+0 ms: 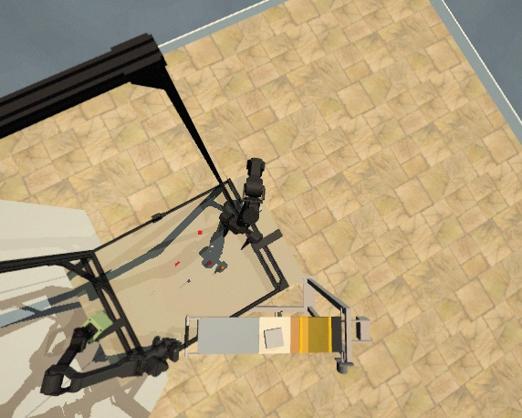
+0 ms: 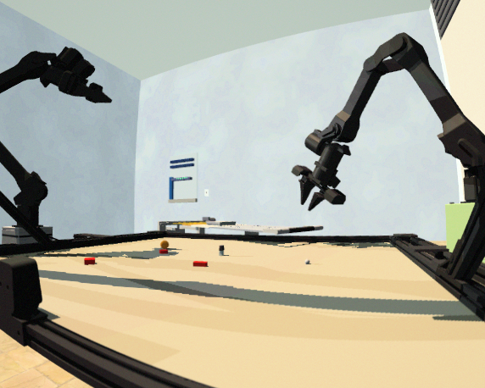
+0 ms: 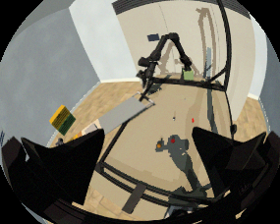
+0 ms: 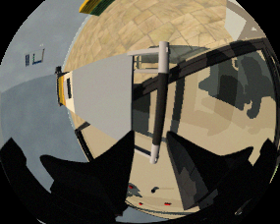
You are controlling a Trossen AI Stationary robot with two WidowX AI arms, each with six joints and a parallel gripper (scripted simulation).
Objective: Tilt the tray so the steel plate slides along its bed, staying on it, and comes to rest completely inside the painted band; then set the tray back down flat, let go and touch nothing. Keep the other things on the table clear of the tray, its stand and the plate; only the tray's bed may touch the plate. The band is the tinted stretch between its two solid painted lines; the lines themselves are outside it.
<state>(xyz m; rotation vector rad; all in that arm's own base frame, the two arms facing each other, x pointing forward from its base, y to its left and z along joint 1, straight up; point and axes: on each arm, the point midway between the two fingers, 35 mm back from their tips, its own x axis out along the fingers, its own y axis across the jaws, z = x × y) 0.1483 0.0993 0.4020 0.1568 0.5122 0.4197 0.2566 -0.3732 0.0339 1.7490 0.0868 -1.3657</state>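
Observation:
The long tray (image 1: 264, 336) lies flat on its stand beyond the table's edge. The square steel plate (image 1: 273, 339) rests on the cream stretch of its bed. It is short of the olive painted band (image 1: 317, 335) between two yellow lines. The tray's handle rod (image 4: 159, 103) runs across its grey end. My right gripper (image 1: 179, 347) hovers open just above that handle, touching nothing; it also shows in the side view (image 2: 319, 198). My left gripper (image 2: 97, 96) is open and empty, held high at the far side of the table.
Three small red blocks (image 2: 90, 261) (image 2: 200, 263) (image 2: 164, 251), an orange ball (image 2: 164, 244), a small dark piece (image 2: 221, 250) and a tiny white ball (image 2: 308, 262) lie on the table. Black frame rails edge the table. A green box (image 2: 465, 229) stands by the right arm's base.

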